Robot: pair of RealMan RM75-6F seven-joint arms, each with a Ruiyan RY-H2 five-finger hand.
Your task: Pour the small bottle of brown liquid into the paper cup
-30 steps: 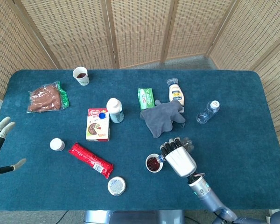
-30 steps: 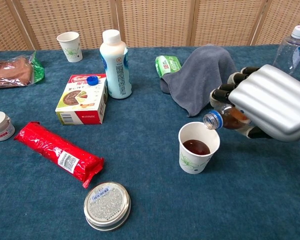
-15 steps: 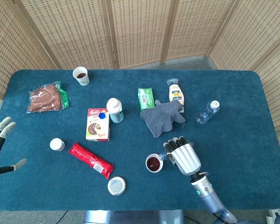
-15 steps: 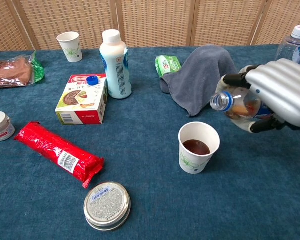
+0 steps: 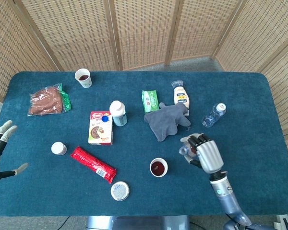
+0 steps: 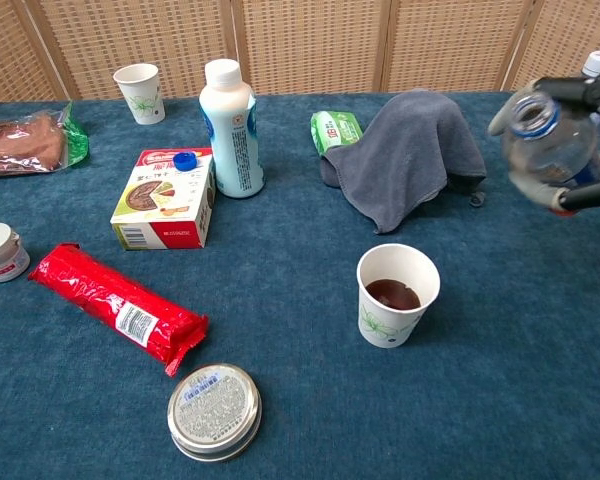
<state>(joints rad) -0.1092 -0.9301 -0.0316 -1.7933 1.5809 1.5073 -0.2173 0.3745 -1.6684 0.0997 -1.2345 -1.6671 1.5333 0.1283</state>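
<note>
A white paper cup (image 5: 159, 167) holding brown liquid stands near the table's front, right of the middle; the chest view shows this cup (image 6: 397, 295) upright. My right hand (image 5: 205, 154) grips the small clear bottle (image 5: 185, 150) to the right of the cup and apart from it. In the chest view the bottle (image 6: 548, 150) is raised at the right edge, uncapped, its mouth up and tilted left, and it looks almost empty; the right hand (image 6: 592, 92) wraps it from behind. My left hand (image 5: 0, 148) hangs open over the table's left edge.
A grey cloth (image 5: 166, 120), green packet (image 5: 150, 100), mayonnaise bottle (image 5: 181, 95) and water bottle (image 5: 214, 115) lie behind the cup. Left of it are a white milk bottle (image 5: 118, 113), box (image 5: 101, 128), red packet (image 5: 92, 164), round tin (image 5: 120, 190) and small jar (image 5: 59, 148). A second cup (image 5: 82, 77) stands at the back, left of the middle.
My right hand has lifted the bottle off the cup's rim and swung it right and upward, turning its mouth from down-left toward upright. The cup has stayed put.
</note>
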